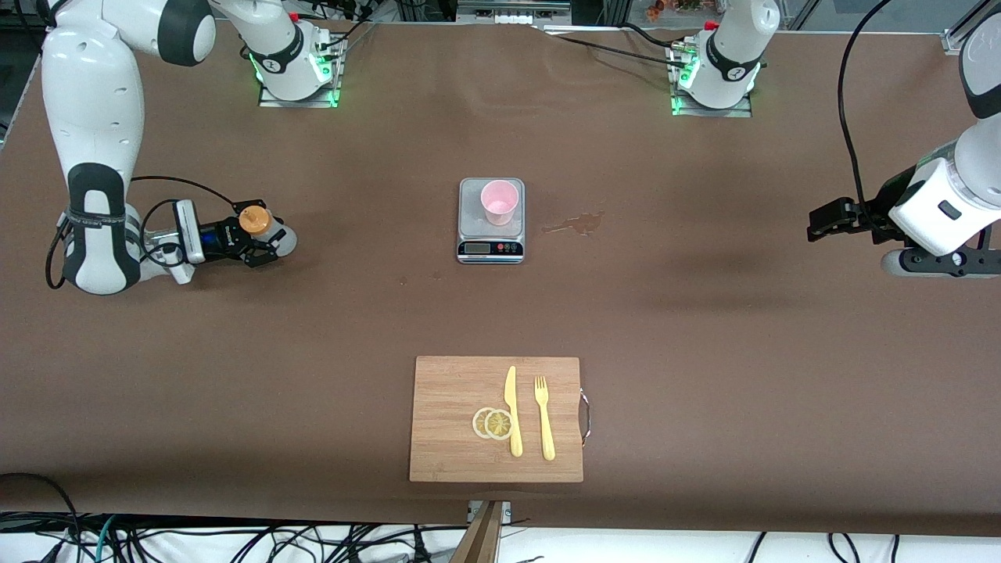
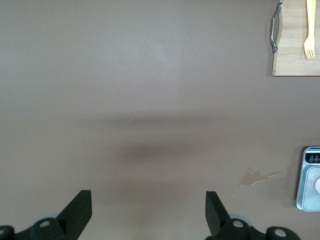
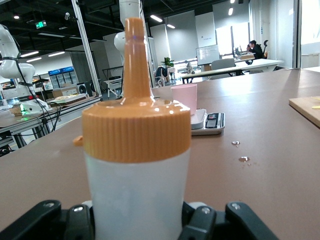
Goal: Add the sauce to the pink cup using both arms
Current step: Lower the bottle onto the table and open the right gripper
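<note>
Jaws clamped on the sauce [image 1: 256, 224], the right gripper [image 1: 262, 238] sits toward the right arm's end from the scale [image 1: 490, 227]. The pink cup [image 1: 499, 202] stands on that scale. The left gripper [image 1: 819, 223] waits, jaws wide and empty, toward the left arm's end.

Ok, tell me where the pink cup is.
In the front view the pink cup stands on the kitchen scale mid-table, beside the brownish spill.
</note>
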Controlling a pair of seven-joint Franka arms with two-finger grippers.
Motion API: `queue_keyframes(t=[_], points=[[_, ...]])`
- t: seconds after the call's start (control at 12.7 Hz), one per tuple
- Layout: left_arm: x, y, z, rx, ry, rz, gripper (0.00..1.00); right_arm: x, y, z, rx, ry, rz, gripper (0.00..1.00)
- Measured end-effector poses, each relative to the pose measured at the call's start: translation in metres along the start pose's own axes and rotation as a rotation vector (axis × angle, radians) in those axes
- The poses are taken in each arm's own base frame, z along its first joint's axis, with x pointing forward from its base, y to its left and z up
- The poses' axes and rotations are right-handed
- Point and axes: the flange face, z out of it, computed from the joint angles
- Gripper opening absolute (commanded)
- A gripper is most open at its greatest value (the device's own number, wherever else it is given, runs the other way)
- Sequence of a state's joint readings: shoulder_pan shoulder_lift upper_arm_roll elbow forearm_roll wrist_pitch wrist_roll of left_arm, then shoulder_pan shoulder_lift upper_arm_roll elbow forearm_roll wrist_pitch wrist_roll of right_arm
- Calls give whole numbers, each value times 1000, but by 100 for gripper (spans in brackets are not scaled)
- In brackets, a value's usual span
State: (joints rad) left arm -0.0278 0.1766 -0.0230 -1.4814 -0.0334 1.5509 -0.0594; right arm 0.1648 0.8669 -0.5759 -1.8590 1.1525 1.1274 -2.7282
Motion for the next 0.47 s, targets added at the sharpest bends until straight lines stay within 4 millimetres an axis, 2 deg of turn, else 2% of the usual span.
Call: queue_keyframes(t=[0.16,0.24,0.32,0.47], points=[[0,0,0,0,0,0,100,-9,-5,-4,-10,5,10,26],[0,0,0,0,0,0,100,-12,-7,-6,-14,12,15,38],[0,0,0,0,0,0,100,-14,-9,-7,-17,23,19,99],[0,0,0,0,0,0,100,-17,-12,-8,-19,34,25,100]])
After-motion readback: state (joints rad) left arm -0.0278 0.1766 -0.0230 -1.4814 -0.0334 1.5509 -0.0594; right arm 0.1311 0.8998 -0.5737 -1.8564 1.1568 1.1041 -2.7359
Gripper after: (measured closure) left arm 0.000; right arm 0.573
